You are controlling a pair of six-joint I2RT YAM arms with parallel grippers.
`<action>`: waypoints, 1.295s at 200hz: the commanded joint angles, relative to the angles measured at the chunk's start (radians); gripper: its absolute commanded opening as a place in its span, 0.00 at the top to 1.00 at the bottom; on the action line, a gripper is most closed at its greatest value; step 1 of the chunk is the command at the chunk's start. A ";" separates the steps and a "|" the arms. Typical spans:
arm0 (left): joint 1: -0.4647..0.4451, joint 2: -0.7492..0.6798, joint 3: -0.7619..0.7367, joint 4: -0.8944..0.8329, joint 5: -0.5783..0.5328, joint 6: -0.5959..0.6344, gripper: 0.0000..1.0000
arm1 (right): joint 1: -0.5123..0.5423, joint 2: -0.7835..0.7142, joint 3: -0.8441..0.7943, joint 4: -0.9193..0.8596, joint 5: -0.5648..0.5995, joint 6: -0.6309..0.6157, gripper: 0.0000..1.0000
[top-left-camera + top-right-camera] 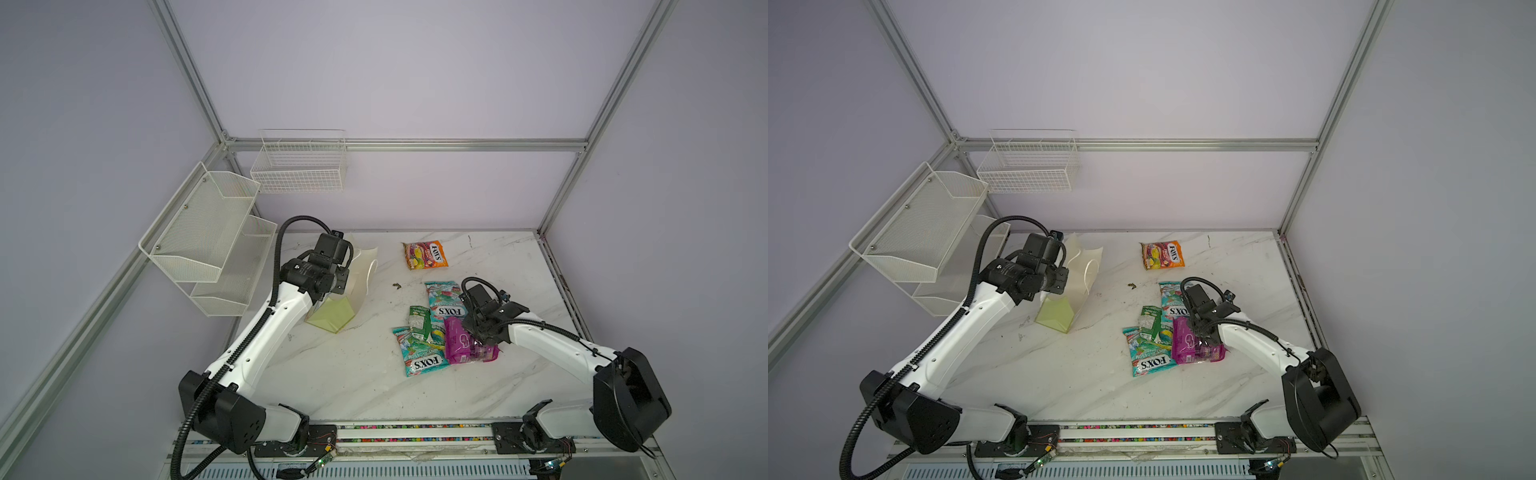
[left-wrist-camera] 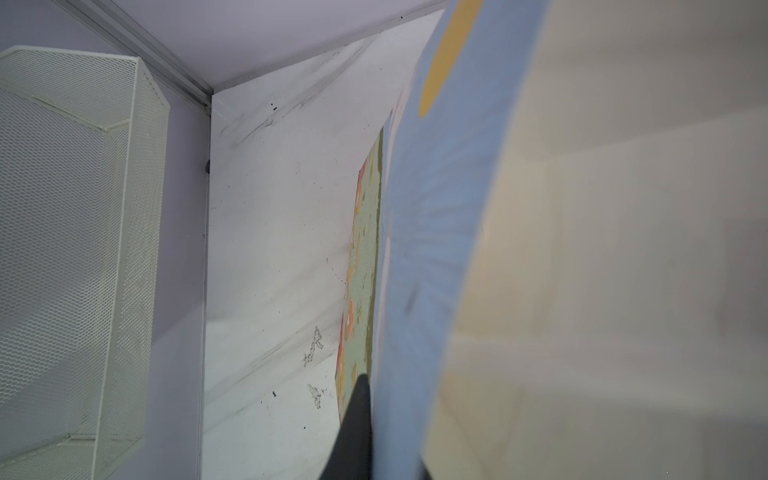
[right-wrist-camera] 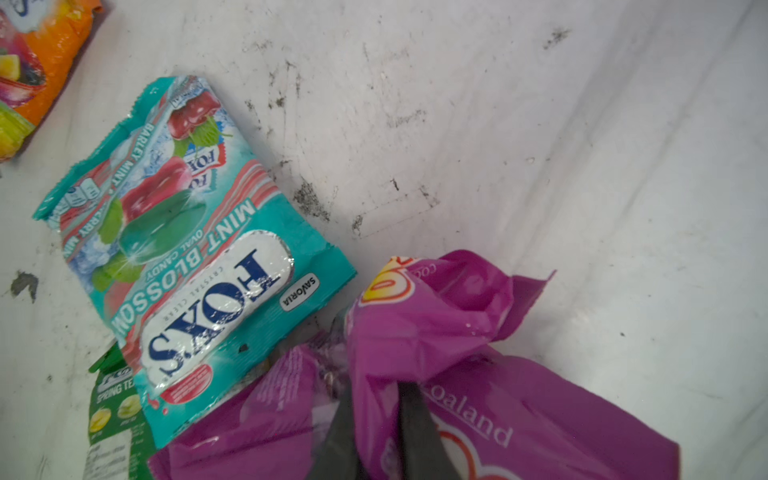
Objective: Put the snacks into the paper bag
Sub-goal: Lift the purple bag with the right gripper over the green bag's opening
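The paper bag (image 1: pixel 365 270) (image 1: pixel 1086 270) stands open at the table's back left, white inside with a pale yellow-green side (image 1: pixel 330 318). My left gripper (image 1: pixel 345 274) (image 1: pixel 1064 279) (image 2: pixel 384 399) is shut on its blue printed wall (image 2: pixel 419 270). One finger (image 2: pixel 357 419) shows outside; the other is mostly hidden behind the paper. My right gripper (image 1: pixel 478 334) (image 1: pixel 1202 337) (image 3: pixel 376 399) is shut on a bunched fold of the magenta-purple packet (image 1: pixel 463 347) (image 1: pixel 1190 349) (image 3: pixel 519 415). Beside it lie a teal packet (image 1: pixel 444 299) (image 3: pixel 195 249), a green one (image 1: pixel 419 322) and another teal one (image 1: pixel 422 359). The orange packet (image 1: pixel 424 254) (image 1: pixel 1162 254) lies apart at the back.
Two white wire baskets hang on the walls, a tiered one (image 1: pixel 208 232) at the left and a smaller one (image 1: pixel 299 166) behind. A small dark scrap (image 1: pixel 397 285) lies between the bag and the packets. Metal frame posts (image 1: pixel 544 232) edge the marble table.
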 commanded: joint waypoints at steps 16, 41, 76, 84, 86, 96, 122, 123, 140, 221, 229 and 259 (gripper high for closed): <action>-0.005 -0.020 -0.017 0.018 0.053 0.004 1.00 | 0.006 -0.227 0.042 -0.004 0.030 -0.138 1.00; -0.005 -0.023 -0.026 0.018 0.101 -0.018 1.00 | 0.006 -0.407 0.092 0.094 -0.051 -0.306 1.00; -0.008 -0.037 -0.040 0.017 0.122 -0.047 1.00 | 0.006 -0.505 0.208 0.302 -0.267 -0.463 1.00; -0.009 -0.041 -0.043 0.019 0.134 -0.053 1.00 | 0.006 -0.483 0.246 0.346 -0.336 -0.484 1.00; -0.010 -0.040 -0.043 0.019 0.138 -0.055 1.00 | 0.006 -0.477 0.256 0.355 -0.350 -0.486 1.00; -0.014 -0.045 -0.048 0.019 0.149 -0.060 1.00 | 0.006 -0.436 0.305 0.418 -0.442 -0.502 1.00; -0.034 -0.053 -0.054 0.019 0.161 -0.086 1.00 | 0.006 -0.339 0.377 0.664 -0.640 -0.472 1.00; -0.036 -0.053 -0.054 0.019 0.162 -0.086 1.00 | 0.006 -0.334 0.381 0.673 -0.645 -0.468 1.00; -0.054 -0.062 -0.058 0.019 0.162 -0.090 1.00 | 0.007 -0.265 0.451 0.829 -0.742 -0.425 1.00; -0.098 -0.048 -0.046 0.024 0.202 -0.162 0.99 | 0.184 0.029 0.630 1.238 -0.907 -0.266 1.00; -0.101 -0.044 -0.042 0.025 0.211 -0.165 0.99 | 0.206 0.061 0.630 1.229 -0.908 -0.293 1.00; -0.106 -0.043 -0.026 0.027 0.275 -0.169 0.98 | 0.224 0.057 0.565 1.151 -0.830 -0.468 1.00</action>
